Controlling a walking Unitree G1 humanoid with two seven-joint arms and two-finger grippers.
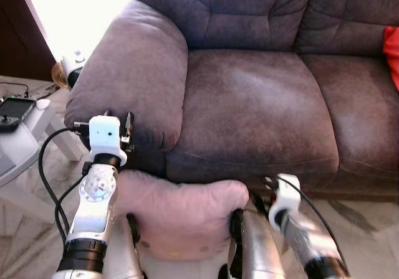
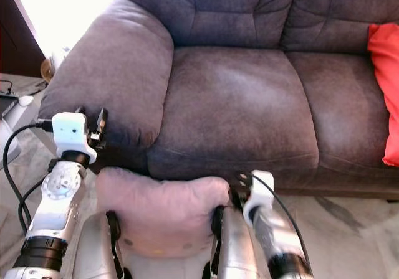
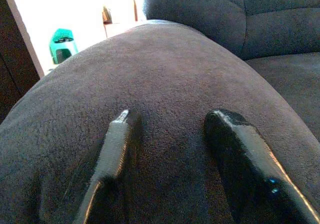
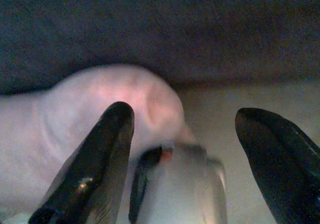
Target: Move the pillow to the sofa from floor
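Note:
A pale pink pillow lies on the floor against the front of the dark grey sofa, between my two silver legs. My left gripper is raised at the front of the sofa's left armrest; its fingers stand open with only armrest fabric beyond them. My right gripper is low at the pillow's right corner, open, with the pillow just past one finger and nothing held. The right arm is blurred in the eye views.
A red cushion rests at the sofa's right end. A white side table with a black device and cables stands to my left. Pale marble floor runs along the sofa's base. My right leg is beside the pillow.

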